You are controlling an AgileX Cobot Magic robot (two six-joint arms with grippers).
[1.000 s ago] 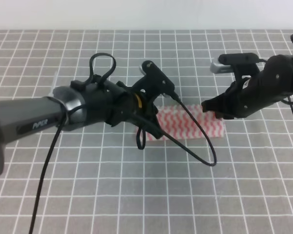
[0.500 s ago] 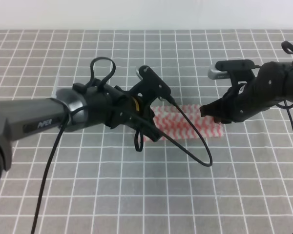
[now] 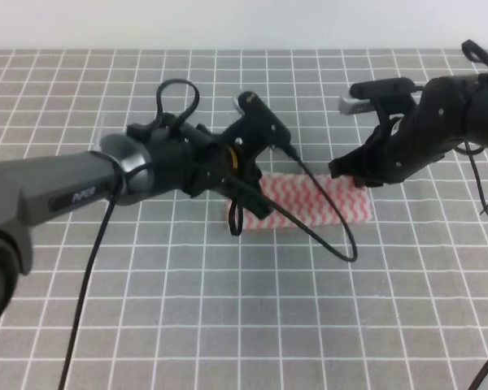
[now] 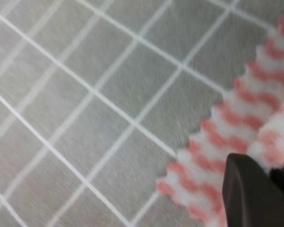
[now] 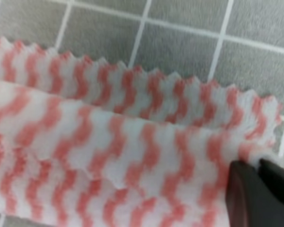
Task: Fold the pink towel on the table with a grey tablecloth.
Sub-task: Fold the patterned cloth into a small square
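Pink-and-white zigzag-striped thin towel (image 3: 313, 200) lies as a folded strip on the grey, white-gridded tablecloth (image 3: 228, 309), between the two black arms. The left gripper (image 3: 242, 213) pinches its left end and the right gripper (image 3: 351, 175) its right corner, both clamped on cloth with serrated edges doubled over.

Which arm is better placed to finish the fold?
Neither alone: left gripper and right gripper each pinch an end of the pink towel, so both should probably move together.
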